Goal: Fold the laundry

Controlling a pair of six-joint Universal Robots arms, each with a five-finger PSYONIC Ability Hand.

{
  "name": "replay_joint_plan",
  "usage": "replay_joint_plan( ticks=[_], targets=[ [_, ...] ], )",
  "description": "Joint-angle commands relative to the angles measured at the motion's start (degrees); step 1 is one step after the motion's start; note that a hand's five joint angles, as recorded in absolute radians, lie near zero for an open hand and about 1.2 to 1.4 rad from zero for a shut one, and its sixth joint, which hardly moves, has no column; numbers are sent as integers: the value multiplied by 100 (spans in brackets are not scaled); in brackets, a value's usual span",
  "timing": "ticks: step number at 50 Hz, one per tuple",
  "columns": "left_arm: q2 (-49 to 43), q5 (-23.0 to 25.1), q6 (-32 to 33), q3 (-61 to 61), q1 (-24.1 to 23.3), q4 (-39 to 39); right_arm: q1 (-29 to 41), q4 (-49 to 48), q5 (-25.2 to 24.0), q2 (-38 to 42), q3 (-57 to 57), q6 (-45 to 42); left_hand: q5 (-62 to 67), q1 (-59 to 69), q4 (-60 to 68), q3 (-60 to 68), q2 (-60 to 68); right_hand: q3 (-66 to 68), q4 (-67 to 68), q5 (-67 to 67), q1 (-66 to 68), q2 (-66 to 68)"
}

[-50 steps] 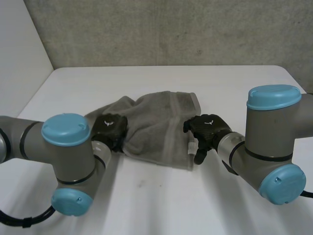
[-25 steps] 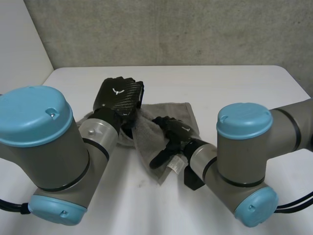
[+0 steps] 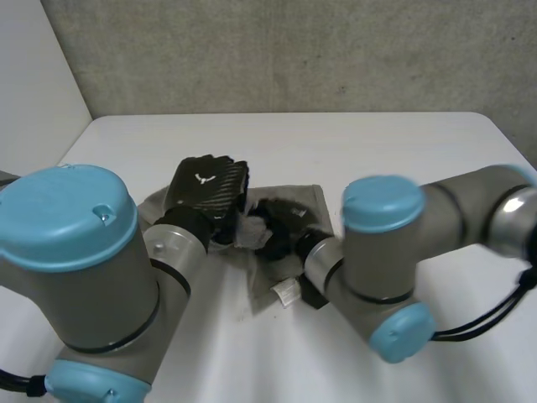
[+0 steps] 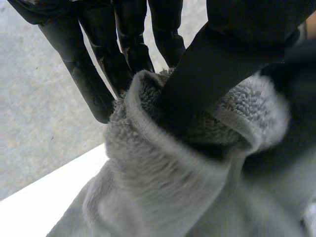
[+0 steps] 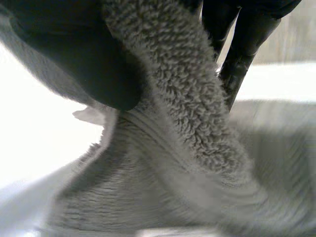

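Towel [image 3: 315, 201] gripped: left hand [image 3: 208, 183], right hand [image 3: 281, 220]; label [image 3: 285, 292] illegible.

Head view: from high on the robot's side of the towel [image 3: 312, 200], looking down on it and the bench [image 3: 403, 143]; left wrist view looks along the left robot hand [image 4: 126, 34], close against the towel; right wrist view likewise along the right robot hand [image 5: 74, 59]; all share the towel.
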Motion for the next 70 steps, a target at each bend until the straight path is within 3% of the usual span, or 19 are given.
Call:
replay_joint_plan(
  ticks=[1,4,6,9,23,24,25,26,28,31,33,40,47,54,60,70],
  targets=[
    [-625,98,1,-122,505,272,-837,29,-92,-1069,820,-2446,1080,1218,1029,1038,1031,1275,1217,1515,2586,1270],
    [-750,116,1,-114,514,369,-908,196,-110,-1096,970,-2923,342,480,291,300,293,1275,1217,1515,2586,1270],
    [-986,125,-8,-131,514,597,-926,310,-136,-1104,1057,-2977,-898,-760,-949,-940,-947,1275,1217,1515,2586,1270],
    [-1179,125,-8,-157,497,808,-926,398,-163,-1113,1172,-2969,-1338,-1200,-1390,-1380,-1388,1275,1217,1515,2586,1270],
    [-1321,99,-52,-193,444,888,-952,451,-154,-1113,1559,-3048,-1676,-1538,-1728,-1718,-1726,1275,1217,1515,2586,1270],
    [-1321,107,-69,-201,444,853,-952,530,-163,-1113,1551,-3091,-1243,-1105,-1295,-1285,-1293,1114,1056,1354,2426,1110],
    [-1330,133,-96,-210,444,835,-961,705,-171,-1122,1516,-3179,-606,-468,-658,-648,-656,-120,-178,120,1192,-124],
    [-1330,134,-96,-210,444,835,-961,706,-171,-1122,1515,-3179,-600,-462,-651,-642,-649,-132,-190,108,1179,-137],
    [-1339,186,-149,-228,435,826,-996,1205,-189,-1192,1437,-3424,-499,-361,-550,-541,-548,-2276,-2334,-2035,-964,-2280],
    [-1339,397,-360,-281,391,809,-1066,1374,-189,-1236,1427,-3513,-835,-697,-887,-877,-885,-3042,-3100,-2802,-1731,-3047],
    [-1216,529,-657,-359,278,730,-1233,1436,-198,-1306,1497,-3566,-1890,-1752,-1942,-1932,-1940,-3428,-3486,-3188,-2117,-3433],
    [-383,529,-983,-640,163,212,-1549,1375,-268,-1359,1892,-3610,-3071,-2933,-3122,-3113,-3120,-3564,-3622,-3324,-2252,-3568],
    [24,512,-992,-966,49,18,-2199,1129,-681,-2149,2884,-3610,-3123,-2985,-3175,-3165,-3172,-3413,-3471,-3172,-2101,-3417],
    [173,503,-975,-1405,-145,18,-2262,480,-708,-2379,3606,-3540,-3173,-3035,-3225,-3215,-3222,-3413,-3471,-3172,-2101,-3417],
    [121,512,-931,-1581,-180,61,-2244,-356,-716,-2335,3879,-3505,-3190,-3052,-3242,-3232,-3240,-3278,-3336,-3038,-1966,-3283],
    [68,520,-948,-1625,-197,88,-2174,-708,-672,-1904,3704,-3487,-3527,-3389,-3578,-3569,-3576,-3045,-3103,-2805,-1733,-3049]
  ],
)
